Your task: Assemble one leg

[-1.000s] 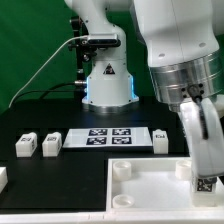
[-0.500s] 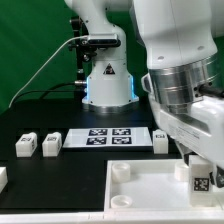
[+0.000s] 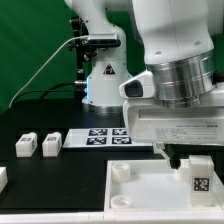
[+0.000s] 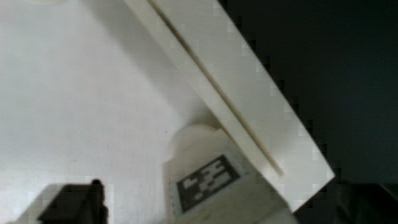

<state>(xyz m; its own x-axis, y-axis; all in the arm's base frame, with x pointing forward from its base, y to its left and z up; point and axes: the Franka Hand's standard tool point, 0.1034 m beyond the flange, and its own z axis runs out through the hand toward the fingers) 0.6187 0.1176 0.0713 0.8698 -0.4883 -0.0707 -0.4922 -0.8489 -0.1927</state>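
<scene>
A: Going from the exterior view's left, what is lying on the counter (image 3: 60,170)?

B: Two loose blocks (image 3: 36,145) are sitting well apart from the gripper, then the marker board (image 3: 100,137) is lying nearer to it. The large white slab (image 3: 140,195) is filling the near side, reaching right under the gripper.

A: And the leg?

B: The leg (image 3: 197,181) is standing upright at the slab's corner on the exterior view's right, directly beneath the gripper (image 3: 190,158). In the wrist view the leg (image 4: 210,175) is showing its tag, pressed close against the slab's raised edge.

A: Is the gripper holding it?

B: No, it is not. The dark fingers are hanging just above or around the leg's top, and the wrist view is showing the gap between them clearly.

A: Which step is this, in your judgement?

B: The leg is probably being seated into that corner socket. The next move is likely calling for a twist or a press to fix it, without tipping the leg.

A: What is differing from half a second ago?

B: The wrist is turning: its flat housing is now lying across, hiding the small block beside the marker board. The leg is staying at the same corner, perhaps slightly turned.
</scene>
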